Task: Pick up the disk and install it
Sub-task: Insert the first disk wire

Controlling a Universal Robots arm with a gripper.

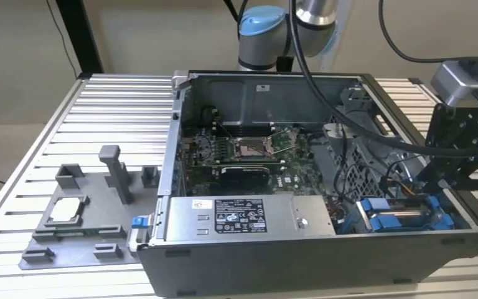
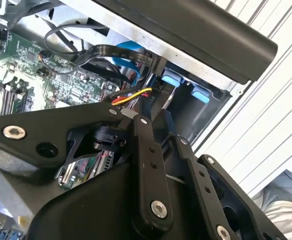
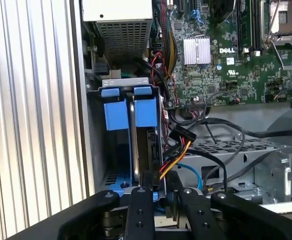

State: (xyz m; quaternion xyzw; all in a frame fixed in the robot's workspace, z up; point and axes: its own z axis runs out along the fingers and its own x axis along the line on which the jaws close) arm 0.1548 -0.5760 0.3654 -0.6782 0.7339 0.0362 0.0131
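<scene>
The disk (image 3: 146,145) stands on edge in the drive bay at the corner of the open computer case (image 1: 305,252), clipped in its blue frame (image 3: 146,112) with two tabs at the far end. In the exterior view the disk (image 1: 401,219) lies low at the case's right. My gripper (image 3: 160,184) is right at the disk's near end, fingers open and not pinching that edge. Its black linkage (image 2: 146,165) covers part of the bay. In the exterior view the gripper (image 1: 440,185) hangs over the bay from the right.
A yellow, red and black cable bundle (image 3: 178,147) runs right beside the disk. The motherboard (image 1: 248,152) and a large grey labelled box (image 1: 239,215) sit inside the case. A grey fixture (image 1: 81,218) holding a small silver chip (image 1: 65,208) lies on the slatted table.
</scene>
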